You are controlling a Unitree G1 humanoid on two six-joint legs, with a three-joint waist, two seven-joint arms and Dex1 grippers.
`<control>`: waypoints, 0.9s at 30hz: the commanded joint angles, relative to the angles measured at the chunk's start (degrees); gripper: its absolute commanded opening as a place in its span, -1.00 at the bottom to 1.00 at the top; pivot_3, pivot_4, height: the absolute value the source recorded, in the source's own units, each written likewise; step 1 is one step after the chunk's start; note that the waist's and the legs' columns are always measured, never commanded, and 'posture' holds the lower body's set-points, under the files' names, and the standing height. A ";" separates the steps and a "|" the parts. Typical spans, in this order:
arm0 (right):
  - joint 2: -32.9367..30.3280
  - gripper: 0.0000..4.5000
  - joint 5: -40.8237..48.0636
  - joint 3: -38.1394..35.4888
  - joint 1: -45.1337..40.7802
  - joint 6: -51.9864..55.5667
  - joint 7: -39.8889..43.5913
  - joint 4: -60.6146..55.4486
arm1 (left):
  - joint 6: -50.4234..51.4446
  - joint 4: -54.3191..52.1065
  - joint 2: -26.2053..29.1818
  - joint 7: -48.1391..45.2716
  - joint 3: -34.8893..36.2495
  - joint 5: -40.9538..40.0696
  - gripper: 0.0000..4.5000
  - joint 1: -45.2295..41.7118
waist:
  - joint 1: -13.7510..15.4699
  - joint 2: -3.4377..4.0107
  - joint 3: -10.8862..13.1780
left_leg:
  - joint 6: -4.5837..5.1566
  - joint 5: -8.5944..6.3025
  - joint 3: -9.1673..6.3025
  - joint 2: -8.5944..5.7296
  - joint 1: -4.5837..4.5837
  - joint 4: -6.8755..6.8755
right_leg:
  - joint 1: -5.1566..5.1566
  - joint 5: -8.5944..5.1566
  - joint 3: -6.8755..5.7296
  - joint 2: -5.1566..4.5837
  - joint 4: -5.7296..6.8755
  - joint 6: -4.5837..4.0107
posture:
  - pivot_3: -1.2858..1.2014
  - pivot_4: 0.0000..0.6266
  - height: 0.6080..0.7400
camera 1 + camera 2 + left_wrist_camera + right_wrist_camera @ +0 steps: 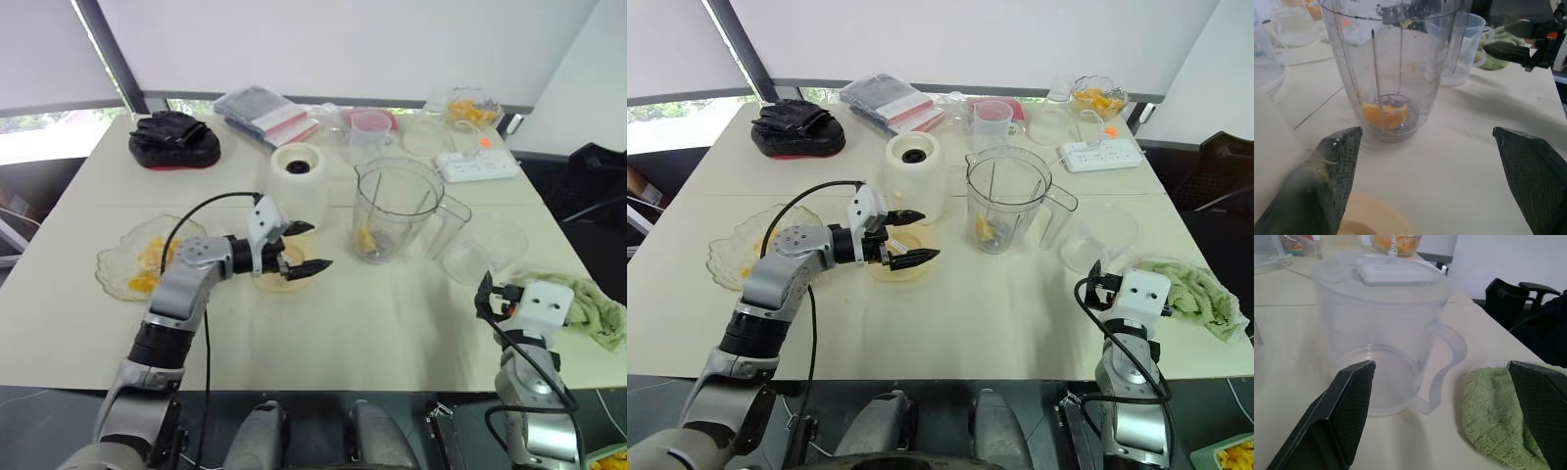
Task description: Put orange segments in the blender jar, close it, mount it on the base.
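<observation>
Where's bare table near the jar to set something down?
Widest bare patch: the near table, in front of the jar, between lid and towel. The far edge, around the cup and power strip, is crowded.

No writing, label, brand or number is legible on any item.

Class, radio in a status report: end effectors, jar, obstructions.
Left end effector open, empty, over peach disc. Right end effector open, empty, facing clear jug. Blender jar open-topped on table, orange segment inside, beside white base. Nothing blocking it.
</observation>
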 commanded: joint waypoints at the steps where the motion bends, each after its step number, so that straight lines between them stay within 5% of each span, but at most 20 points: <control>1: 0.09 1.00 -1.14 -2.08 -1.09 -1.68 -1.22 0.12 | -0.32 -2.38 0.78 0.84 0.18 -1.03 0.97 0.22 | 0.01 0.03 -0.01 | 0.00 0.00 0.00 0.00 0.00 -0.01 | 0.00 0.00 0.00 0.00 0.00 0.00 | 0.03 -0.52 1.00; 27: -1.78 1.00 -1.95 -6.40 -8.34 -2.07 -2.62 9.03 | -1.96 -3.15 1.84 2.61 -1.56 -1.07 0.97 0.94 | -0.06 0.12 0.03 | 0.00 0.00 0.03 0.00 0.00 -0.10 | -0.02 0.00 0.03 0.00 -0.06 0.00 | 0.03 -0.52 1.00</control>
